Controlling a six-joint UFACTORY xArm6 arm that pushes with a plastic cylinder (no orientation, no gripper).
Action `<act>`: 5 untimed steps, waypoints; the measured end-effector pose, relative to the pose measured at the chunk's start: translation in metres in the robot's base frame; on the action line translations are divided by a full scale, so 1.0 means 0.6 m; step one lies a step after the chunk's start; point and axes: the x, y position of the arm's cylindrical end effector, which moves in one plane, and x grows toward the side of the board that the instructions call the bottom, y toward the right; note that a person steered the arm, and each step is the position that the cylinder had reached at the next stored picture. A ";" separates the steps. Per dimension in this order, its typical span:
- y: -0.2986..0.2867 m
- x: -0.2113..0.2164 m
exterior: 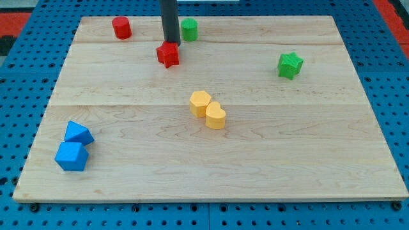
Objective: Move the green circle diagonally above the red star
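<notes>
Standing upright near the view's top, my tip (170,41) rests on the board just above the red star (168,54), and just left of the green circle (188,29). It is a bare rod, so it has nothing to open or close and it holds nothing; whether it touches either block I cannot tell, though it looks very close to both. The green circle sits up and to the right of the red star, so I judge the diagonal placement is about met, and my tip sits between them because that is the side from which the circle would be nudged.

Further out, a red cylinder (121,27) stands toward the top left, well apart from the star. A green star (290,64) lies at the right. Two yellow blocks (208,110), one hexagonal and one heart-like, touch near the middle. Two blue blocks (74,147) sit together at the lower left.

The wooden board (307,153) is pale, planked and level. Around it lies a blue perforated table (19,64), with a patch of red at the top corners.
</notes>
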 end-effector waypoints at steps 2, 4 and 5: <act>0.000 0.012; 0.000 0.020; -0.014 -0.012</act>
